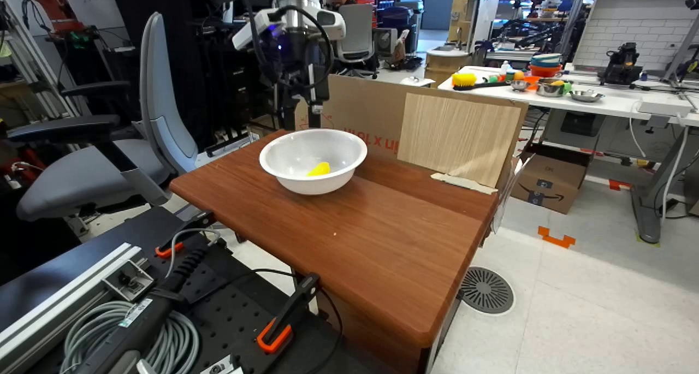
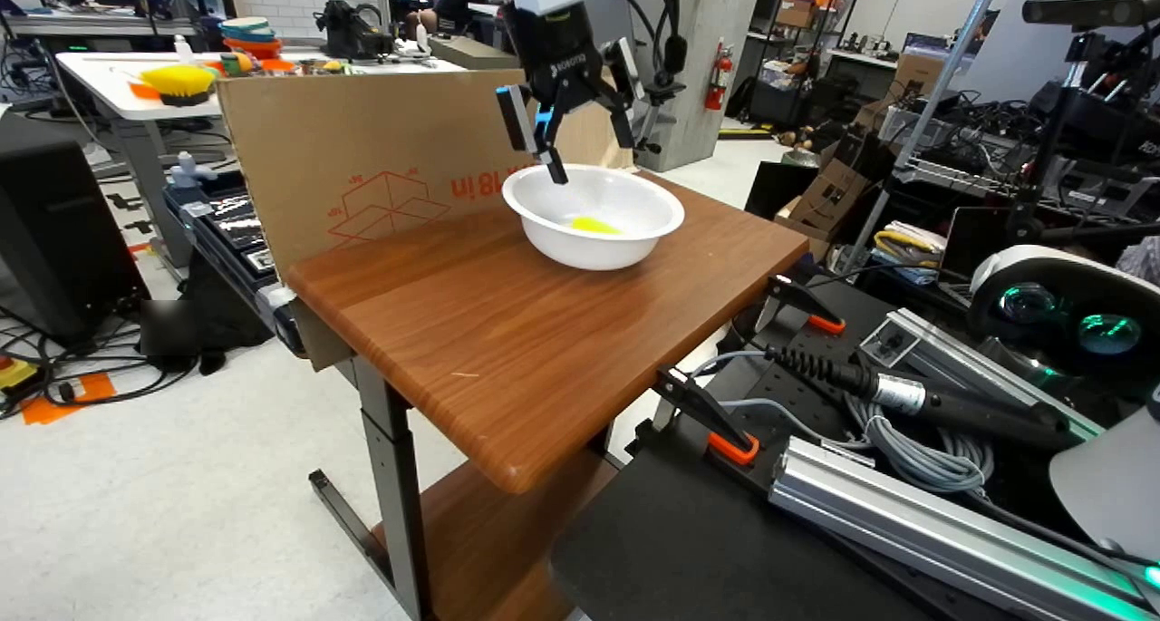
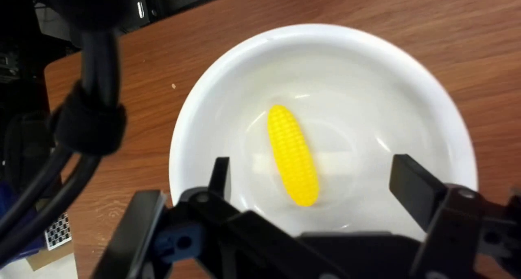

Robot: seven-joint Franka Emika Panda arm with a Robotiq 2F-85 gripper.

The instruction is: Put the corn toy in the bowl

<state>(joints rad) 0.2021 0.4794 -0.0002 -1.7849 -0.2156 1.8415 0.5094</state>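
In an exterior view, the counter [image 1: 377, 243] begins at a rounded left corner, carries the bowl [image 1: 314, 187] toward its rear left, and offers open brown surface from there to the near corner and the right edge. Beyond the left edge stands a grey office chair [image 1: 82, 172]. Along the near edge, two black-and-orange clamps [image 1: 295, 307] stand at the border of a black perforated board [image 1: 235, 308]. At the rear, a cardboard sheet [image 1: 360, 106] forms an upright barrier, with a pale wood-grain panel [image 1: 458, 139] before its right part; farther right, a carton [image 1: 549, 185] rests on the floor [image 1: 595, 308]. The gripper [image 2: 591, 157] points downward above the bowl, its fingers [image 3: 417, 191] set wide apart. From left to right, the wrist view shows a finger, the corn toy [image 3: 294, 157] and the opposite finger. The toy lies inside the bowl, on its bottom, slanting from upper left to lower right, below the fingers and apart from them.
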